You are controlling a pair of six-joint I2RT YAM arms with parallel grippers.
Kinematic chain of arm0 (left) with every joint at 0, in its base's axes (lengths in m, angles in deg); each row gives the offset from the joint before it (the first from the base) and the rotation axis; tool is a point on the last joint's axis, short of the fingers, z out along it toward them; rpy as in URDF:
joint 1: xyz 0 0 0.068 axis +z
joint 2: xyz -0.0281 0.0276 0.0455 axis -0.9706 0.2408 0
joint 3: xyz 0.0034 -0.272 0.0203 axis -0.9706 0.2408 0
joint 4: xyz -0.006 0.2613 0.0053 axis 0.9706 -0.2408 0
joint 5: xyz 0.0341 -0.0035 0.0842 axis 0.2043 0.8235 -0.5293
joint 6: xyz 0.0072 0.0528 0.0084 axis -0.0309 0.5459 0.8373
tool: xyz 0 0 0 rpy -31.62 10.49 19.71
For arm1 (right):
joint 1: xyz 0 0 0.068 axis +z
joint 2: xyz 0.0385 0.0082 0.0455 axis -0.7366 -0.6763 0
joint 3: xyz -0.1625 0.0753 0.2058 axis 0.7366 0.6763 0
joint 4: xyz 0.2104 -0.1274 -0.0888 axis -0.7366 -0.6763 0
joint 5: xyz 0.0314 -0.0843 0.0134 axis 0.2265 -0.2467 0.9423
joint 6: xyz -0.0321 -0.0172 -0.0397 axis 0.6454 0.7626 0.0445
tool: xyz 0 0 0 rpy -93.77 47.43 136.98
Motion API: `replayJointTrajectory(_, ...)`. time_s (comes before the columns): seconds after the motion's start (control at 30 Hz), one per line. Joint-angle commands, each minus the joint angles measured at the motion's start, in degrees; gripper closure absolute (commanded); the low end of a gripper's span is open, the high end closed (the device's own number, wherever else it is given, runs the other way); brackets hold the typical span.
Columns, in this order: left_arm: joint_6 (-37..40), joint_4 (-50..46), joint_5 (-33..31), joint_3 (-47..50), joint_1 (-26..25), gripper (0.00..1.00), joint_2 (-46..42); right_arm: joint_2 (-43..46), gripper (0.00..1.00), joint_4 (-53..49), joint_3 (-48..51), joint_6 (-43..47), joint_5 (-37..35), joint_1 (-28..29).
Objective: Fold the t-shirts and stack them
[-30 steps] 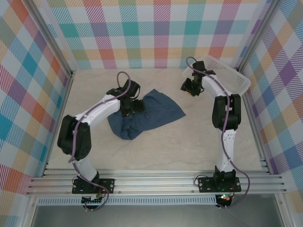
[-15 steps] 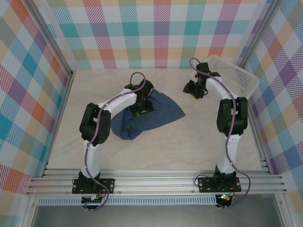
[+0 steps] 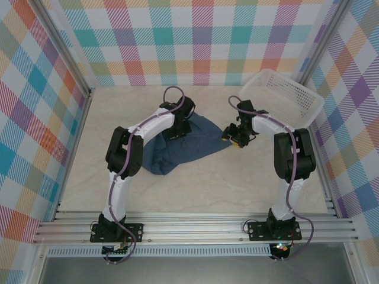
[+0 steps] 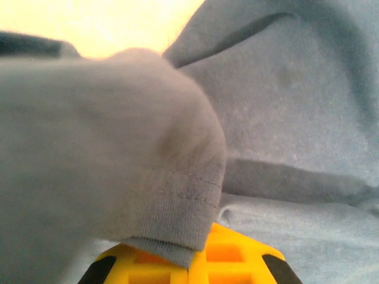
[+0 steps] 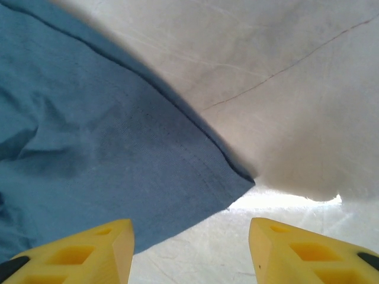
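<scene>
T-shirt soft matt cloth; basket plastic mesh.

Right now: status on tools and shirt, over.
Left tool shut on navy t-shirt hem. Right tool open above its corner. White mesh basket apart, far right.

Field entry: white plastic mesh basket is sitting at the far right corner of the pale marbled table (apparently tilted). Pastel plaid walls are enclosing three sides; aluminium rails are running along the near edge.

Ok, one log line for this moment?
left fingers under t-shirt fold, grip unclear | right fingers open at its right corner | fold: unfinished
</scene>
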Motion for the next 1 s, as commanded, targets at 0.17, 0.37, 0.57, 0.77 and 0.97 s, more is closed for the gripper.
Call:
replayJointTrajectory(0.17,1.3,0.2,-5.1,3.4,1.5,1.0,-14.2,-8.2,0.71,2.8,-5.7,-4.9,3.1,1.4)
replayJointTrajectory(0.37,0.5,1.9,-3.3,6.7,6.1,1.0,-23.8,-4.4,1.0,4.0,-7.2,-8.1,-1.6,1.4)
replayJointTrajectory(0.57,1.5,4.1,0.0,6.2,13.3,1.0,-32.0,5.8,1.0,2.3,-12.1,-6.2,-6.4,0.0)
replayJointTrajectory(0.77,0.6,7.3,2.2,5.6,21.2,1.0,-39.7,12.7,1.0,-0.2,-21.7,-4.5,-9.2,-2.6)
replayJointTrajectory(0.97,0.4,10.5,4.9,4.7,26.3,1.0,-45.9,17.5,1.0,-0.7,-29.6,-2.6,-9.2,-4.1)
